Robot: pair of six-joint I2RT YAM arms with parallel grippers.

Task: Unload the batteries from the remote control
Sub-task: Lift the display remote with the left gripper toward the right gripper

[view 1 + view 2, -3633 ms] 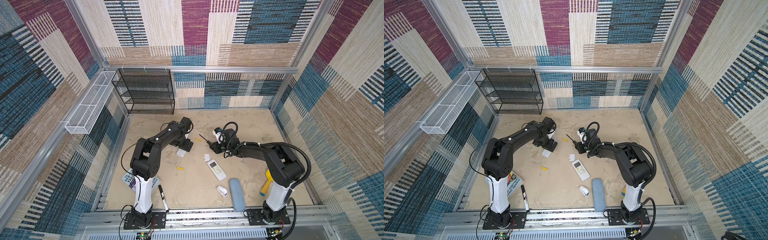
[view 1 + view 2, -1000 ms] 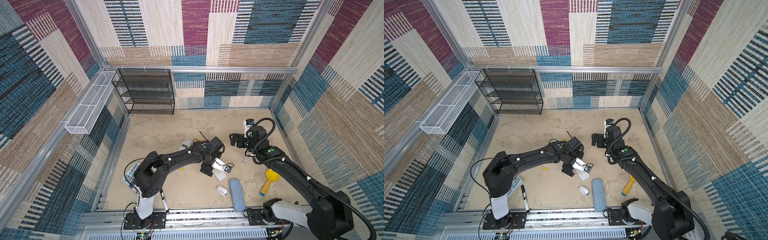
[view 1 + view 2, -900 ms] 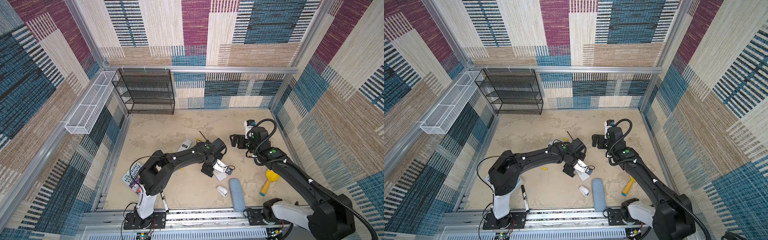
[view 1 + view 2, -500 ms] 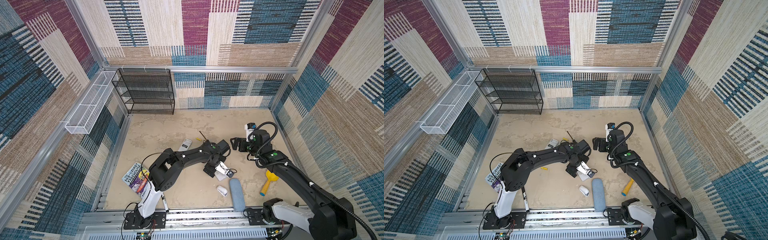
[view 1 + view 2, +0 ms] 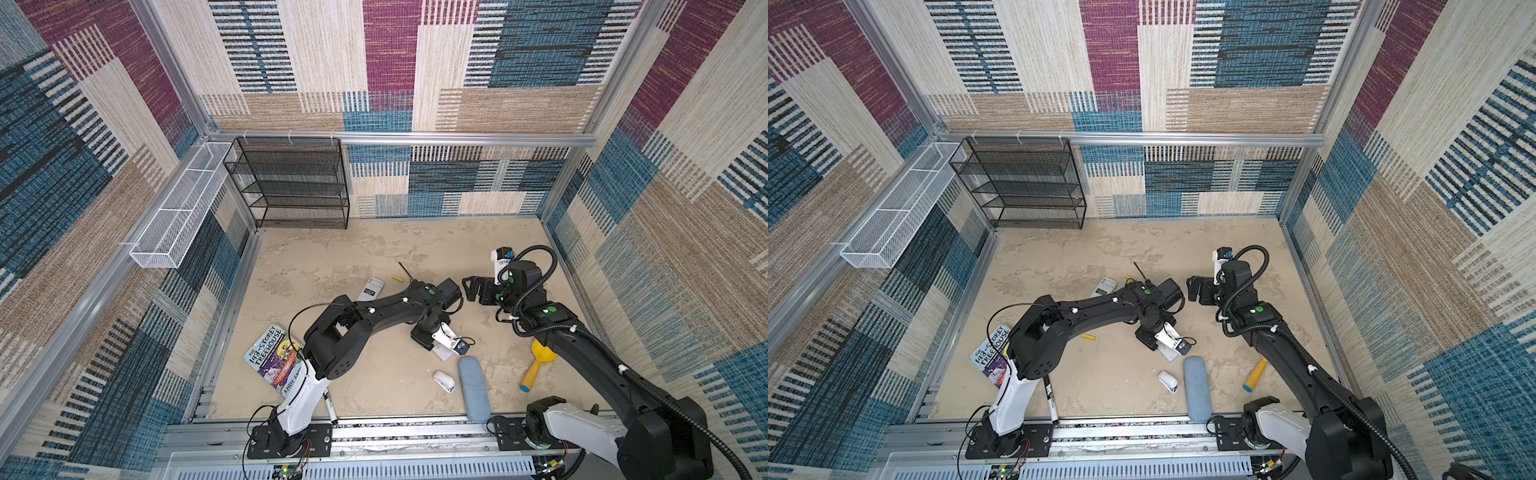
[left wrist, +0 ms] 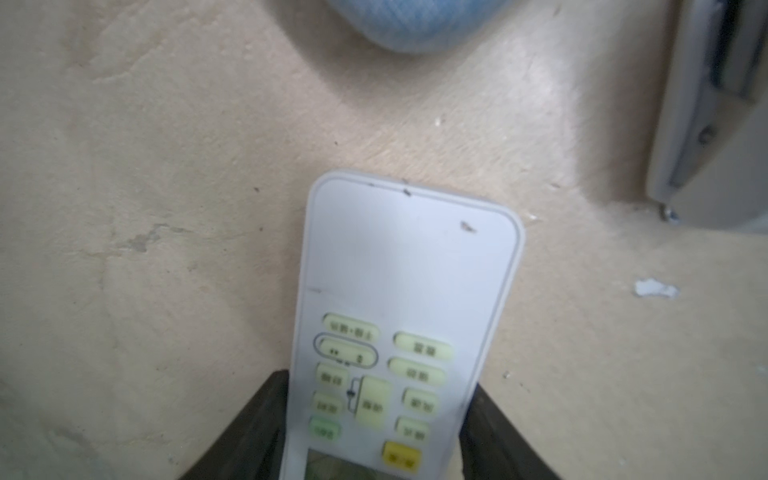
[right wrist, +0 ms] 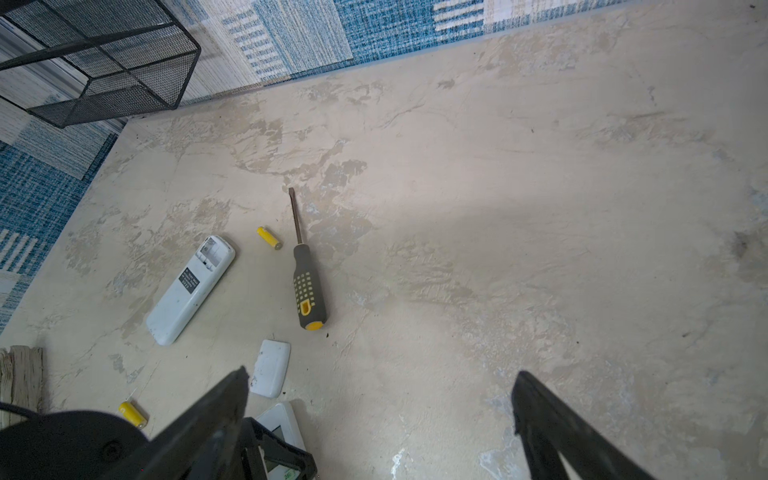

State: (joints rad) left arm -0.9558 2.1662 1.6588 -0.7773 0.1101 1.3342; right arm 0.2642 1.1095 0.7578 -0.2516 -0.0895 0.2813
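Note:
My left gripper [image 6: 376, 380] is shut on a white remote control [image 6: 409, 266] that lies buttons-up on the floor, one finger against each long side. In both top views this gripper [image 5: 432, 343] [image 5: 1148, 334] sits near the middle of the floor, with the remote's end [image 5: 444, 354] sticking out. A second remote control [image 7: 189, 284] lies face down farther back with its battery bay open. Two yellow batteries [image 7: 269, 237] [image 7: 133, 413] lie loose on the floor, as does a white battery cover [image 7: 270, 368]. My right gripper [image 7: 380, 399] [image 5: 473, 293] hangs open and empty to the right.
A screwdriver [image 7: 307, 286] lies beside the far battery. A blue case [image 5: 473, 388], a small white stapler-like object [image 5: 444, 380] and a yellow-handled scraper [image 5: 536, 365] are at the front right. A book [image 5: 274, 359] and a marker [image 5: 330, 409] lie front left. A black mesh shelf [image 5: 295, 183] stands at the back.
The left gripper's jaws have closed from wide open onto the sides of the remote. The left arm has swung far to the right and toward the front. The right arm has risen and moved to the right, and its gripper has opened wide.

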